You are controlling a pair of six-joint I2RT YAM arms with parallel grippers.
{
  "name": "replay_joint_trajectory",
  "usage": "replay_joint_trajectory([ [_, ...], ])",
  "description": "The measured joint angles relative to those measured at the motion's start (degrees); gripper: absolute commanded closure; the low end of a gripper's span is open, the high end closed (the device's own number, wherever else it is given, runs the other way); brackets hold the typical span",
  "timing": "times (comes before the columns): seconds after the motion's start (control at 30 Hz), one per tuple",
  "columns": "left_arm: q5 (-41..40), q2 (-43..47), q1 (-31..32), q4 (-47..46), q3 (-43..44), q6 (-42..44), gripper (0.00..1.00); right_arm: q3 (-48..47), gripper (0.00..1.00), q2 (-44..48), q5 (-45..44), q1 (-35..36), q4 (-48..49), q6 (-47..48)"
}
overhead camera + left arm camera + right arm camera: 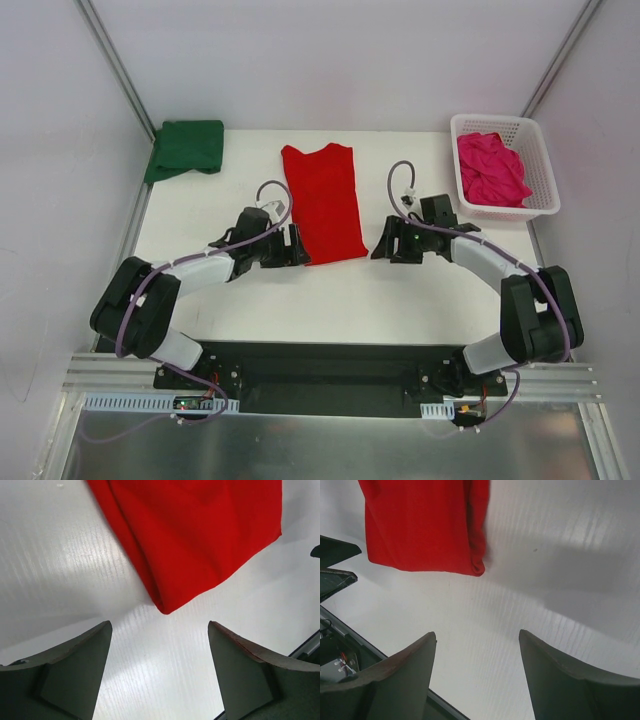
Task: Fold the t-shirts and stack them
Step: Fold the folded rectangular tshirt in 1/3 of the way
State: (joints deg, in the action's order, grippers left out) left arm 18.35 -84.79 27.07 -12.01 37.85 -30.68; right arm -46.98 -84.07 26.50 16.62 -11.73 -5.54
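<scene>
From above, the red shirt (323,205) lies flat on the bench (200,215) as a long strip. Its near end is between the two hands. The left hand (298,247) is low, right beside the strip's near corner. The right hand (383,243) is low too, a little apart from the other near corner. Both arms bend at the elbow and reach inward. The green shirt (187,148) lies folded far beyond the left hand. The pink shirt (490,170) is bunched up in the basket (541,140), beyond the right hand. The red shirt looks half folded. Next, each hand would likely need to pinch a near corner and carry it to the far end.

From the left wrist, the left hand (160,625) is spread wide and empty. The red shirt (200,535) has its corner just ahead, not touching.

From the right wrist, the right hand (477,635) is spread and empty too. The red shirt (425,525) lies ahead and to its left.
</scene>
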Motion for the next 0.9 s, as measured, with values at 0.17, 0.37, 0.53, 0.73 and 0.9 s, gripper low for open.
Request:
replay_joint_trajectory([
  [0.17, -2.3, 0.1, 0.0, -0.8, -0.7, 0.0, 0.22, -2.4, 0.30, -3.2, 0.6, 1.1, 0.6, 0.0],
  [0.37, -2.5, -2.9, 0.0, -3.7, -0.7, -0.8, 0.24, -5.1, 0.30, -9.0, 1.5, 2.1, 2.0, 0.1],
  [0.53, -2.4, -4.6, 0.0, -7.1, -0.7, -2.1, 0.25, -6.2, 0.30, -12.9, 1.4, 2.4, 3.2, 0.2],
  [0.73, -2.4, -5.7, 0.0, -9.6, -0.7, -3.0, 0.25, -8.0, 0.30, -15.5, 1.9, 2.4, 4.2, 0.3],
  [0.9, -2.4, -6.1, 0.7, -10.3, -0.6, -3.0, 0.25, -10.6, 0.30, -17.9, 1.9, 2.4, 5.0, 0.3],
])
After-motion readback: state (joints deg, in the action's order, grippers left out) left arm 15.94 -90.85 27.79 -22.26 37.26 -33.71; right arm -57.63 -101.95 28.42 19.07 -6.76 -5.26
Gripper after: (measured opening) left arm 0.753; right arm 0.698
